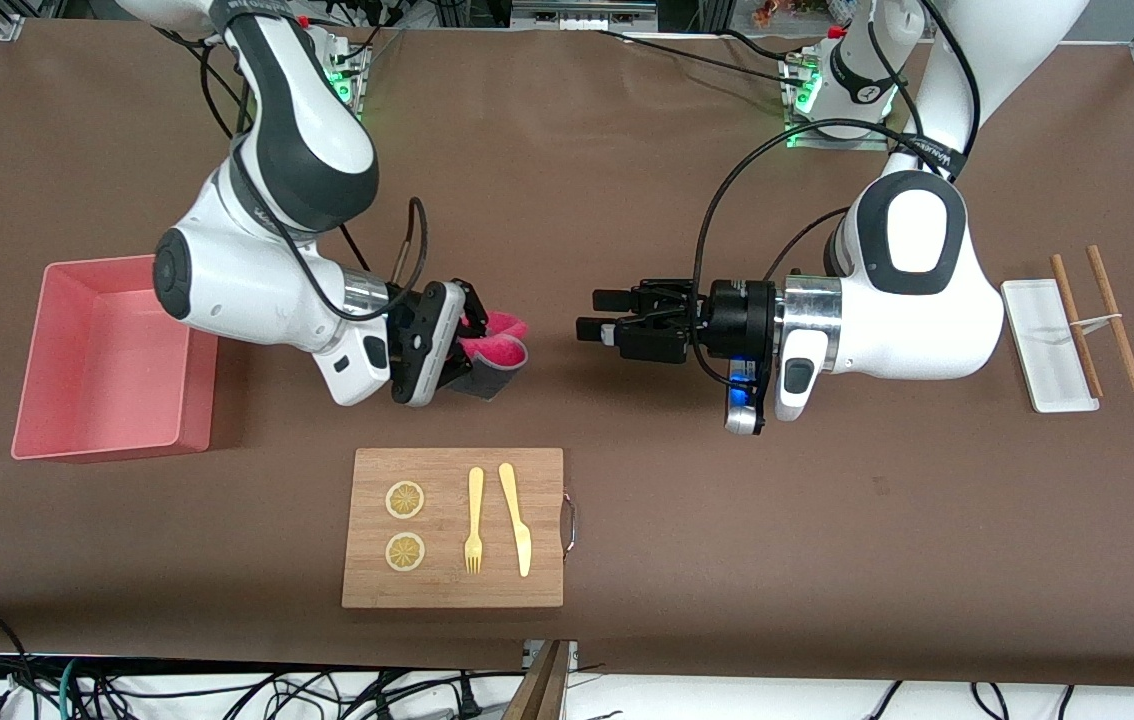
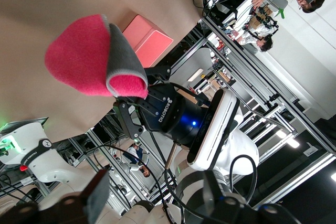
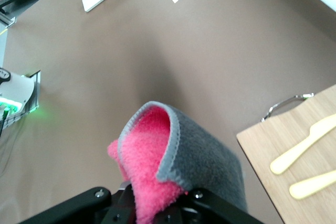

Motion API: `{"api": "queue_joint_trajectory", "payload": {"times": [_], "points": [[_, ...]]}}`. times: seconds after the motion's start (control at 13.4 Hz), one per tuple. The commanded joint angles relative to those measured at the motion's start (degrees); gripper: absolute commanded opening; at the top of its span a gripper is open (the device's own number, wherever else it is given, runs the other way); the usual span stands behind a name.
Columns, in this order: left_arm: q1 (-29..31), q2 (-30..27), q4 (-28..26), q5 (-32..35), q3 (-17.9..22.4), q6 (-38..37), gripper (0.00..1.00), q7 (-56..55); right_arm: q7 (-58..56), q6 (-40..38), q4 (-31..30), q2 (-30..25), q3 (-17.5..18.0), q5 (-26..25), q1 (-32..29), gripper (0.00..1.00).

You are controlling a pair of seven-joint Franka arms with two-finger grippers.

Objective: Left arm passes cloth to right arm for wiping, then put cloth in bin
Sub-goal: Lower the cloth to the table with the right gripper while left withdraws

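The cloth (image 1: 495, 343), magenta-pink on one face and grey on the other, hangs folded from my right gripper (image 1: 473, 330), which is shut on it above the bare table, between the bin and my left gripper. In the right wrist view the cloth (image 3: 173, 156) fills the jaws of the right gripper (image 3: 157, 205). My left gripper (image 1: 592, 313) is open and empty, higher than the cloth and a short gap from it. The left wrist view shows the cloth (image 2: 89, 56) held by the right gripper (image 2: 135, 98). The salmon-pink bin (image 1: 197, 400) stands empty at the right arm's end of the table.
A wooden board (image 1: 547, 540) with two lemon slices, a fork (image 1: 474, 520) and a knife (image 1: 515, 518) lies nearer the front camera than both grippers. A narrow white tray (image 1: 1047, 345) and two chopsticks (image 1: 1114, 317) lie at the left arm's end.
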Motion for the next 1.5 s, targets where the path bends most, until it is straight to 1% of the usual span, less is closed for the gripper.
{"api": "queue_joint_trajectory", "payload": {"times": [0.0, 0.15, 0.22, 0.3, 0.37, 0.6, 0.75, 0.9, 0.97, 1.12, 1.27, 1.42], "points": [[1.0, -1.08, 0.6, 1.09, 0.24, -0.23, 1.0, -2.53, 0.65, -6.88, -0.7, -2.36, -1.21, -3.56, -2.86, 0.0], [2.66, -1.43, 0.6, 1.44, 0.5, -1.19, 1.0, -3.85, 2.31, -11.02, -2.45, -3.67, -1.21, -7.52, -7.42, 0.0], [3.98, -1.44, 0.6, 1.53, 0.68, -2.85, 1.0, -4.12, 3.71, -12.26, -3.77, -4.38, -1.21, -10.41, -9.01, 0.0], [5.3, -1.44, 0.6, 3.53, 0.85, -4.52, 1.0, -4.12, 3.9, -12.97, -4.56, -5.17, -1.21, -13.05, -9.55, 0.0], [6.79, -1.78, 0.69, 8.25, 0.77, -5.93, 1.0, -4.12, 5.56, -13.06, -6.4, -6.39, -1.3, -15.68, -9.82, 0.0], [9.09, -3.36, 0.69, 21.71, 0.76, -9.97, 1.0, -4.03, 17.22, -12.1, -14.65, -10.96, -1.3, -23.42, -10.96, 0.0], [9.27, -4.68, 0.69, 32.85, 0.68, -11.12, 1.0, -3.95, 24.35, -8.16, -20.71, -13.08, -1.3, -28.95, -10.96, 0.0], [9.27, -5.39, 0.69, 42.54, 0.5, -13.4, 1.0, -3.6, 25.96, -0.45, -28.53, -14.4, -1.3, -30.99, -11.66, 0.0], [9.18, -5.91, 0.69, 47.1, 0.41, -14.2, 1.0, -3.33, 28.92, 2.99, -32.13, -15.01, -1.3, -32.74, -12.19, 0.0], [9.09, -7.49, 0.6, 55.72, -0.11, -14.55, 1.0, -3.33, 36.74, 9.93, -38.73, -15.9, -1.3, -34.69, -12.63, 0.0], [9.09, -8.46, 0.6, 61.8, -0.2, -16.47, 1.0, -1.33, 40.01, 16.35, -41.83, -14.24, -1.21, -35.31, -12.72, 0.0], [9.27, -10.04, 0.51, 67.69, 0.5, -18.5, 1.0, 5.6, 40.46, 19.53, -41.66, -10.99, -1.21, -35.31, -12.63, 0.0]]}}
